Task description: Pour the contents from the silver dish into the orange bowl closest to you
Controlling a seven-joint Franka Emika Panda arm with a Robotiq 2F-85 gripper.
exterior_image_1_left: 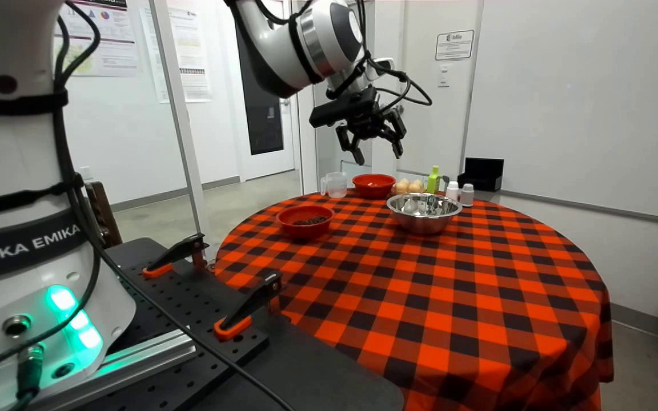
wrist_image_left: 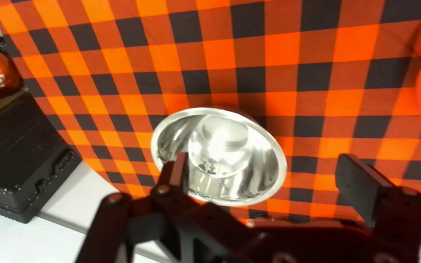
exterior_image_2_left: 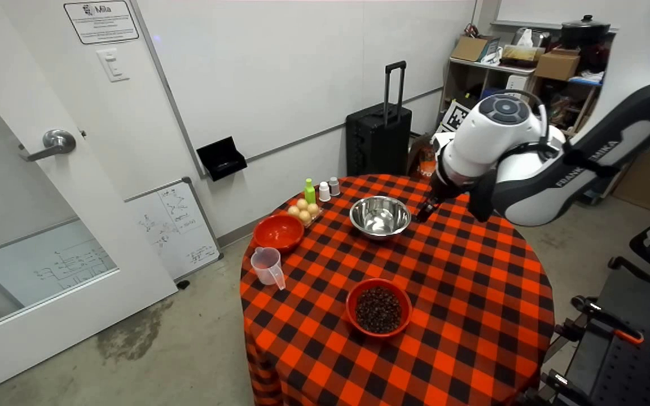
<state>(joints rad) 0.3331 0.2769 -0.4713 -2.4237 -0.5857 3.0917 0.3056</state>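
Hanging above the desk (exterior_image_1_left: 449,285), the tool (exterior_image_1_left: 378,155) has its jaws spread wide around nothing; in an exterior view the silver dish (exterior_image_1_left: 424,224) lies to its lower right. The wrist view sets the dish mid-frame, overlapped by the left-side jaw, so reaching the rim likely means lowering. An exterior view shows the orange bowl (exterior_image_2_left: 406,310) of dark bits (exterior_image_2_left: 378,310) whole; the wrist view crops it.

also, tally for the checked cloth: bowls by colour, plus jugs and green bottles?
Orange bowls: 2 (orange bowl with dark contents, rear orange bowl)
Silver bowls: 1 (silver dish)
Jugs: 1 (measuring jug)
Green bottles: 1 (green bottle)
Total: 5
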